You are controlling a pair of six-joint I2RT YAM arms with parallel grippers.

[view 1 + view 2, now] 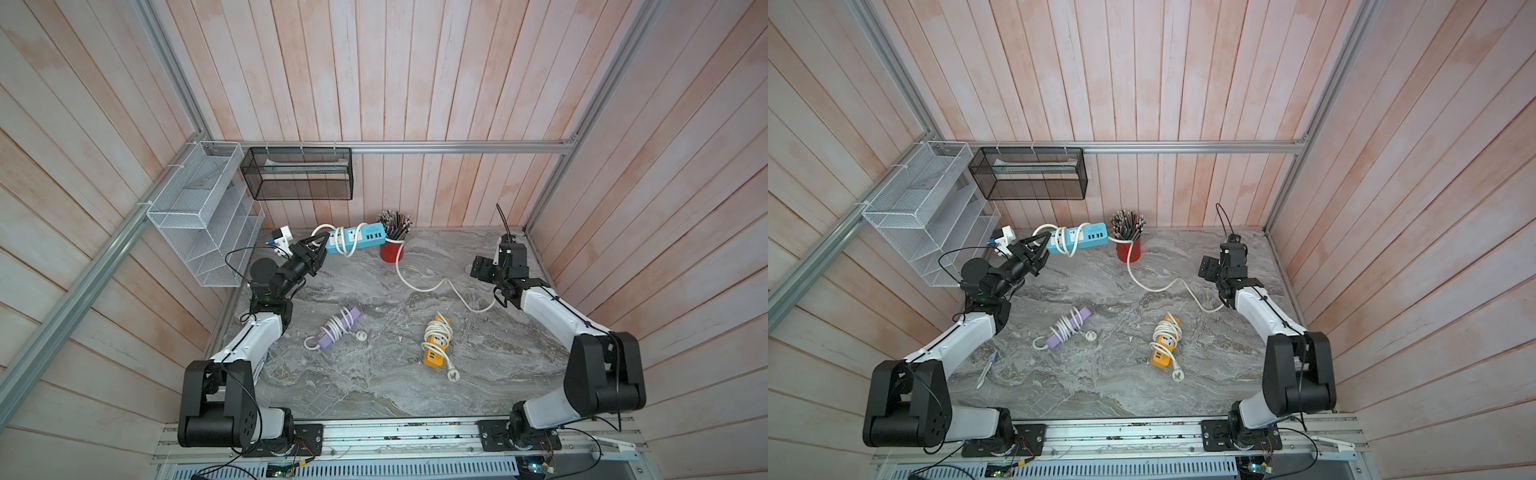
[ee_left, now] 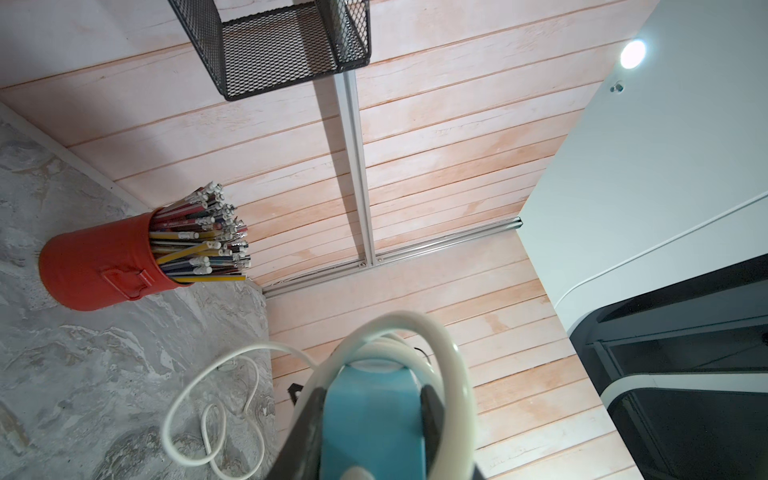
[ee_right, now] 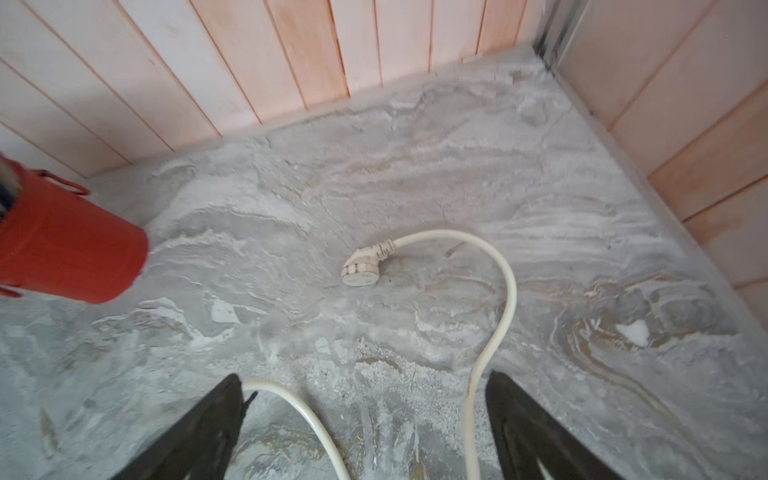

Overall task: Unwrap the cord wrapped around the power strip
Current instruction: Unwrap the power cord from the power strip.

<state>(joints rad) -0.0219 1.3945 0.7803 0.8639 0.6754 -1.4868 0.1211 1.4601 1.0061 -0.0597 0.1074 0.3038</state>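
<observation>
Passing the red pencil cup (image 1: 388, 253), the cord (image 1: 419, 287) hangs clear of it.

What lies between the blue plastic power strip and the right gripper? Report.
A red metal pencil cup and the trailing white cord, in both top views.

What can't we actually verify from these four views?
Left wrist view: blue power strip runs off the bottom edge; cord and left claw cover it, wraps uncountable.
Right wrist view: red cup blurred, cut by the frame edge.
</observation>
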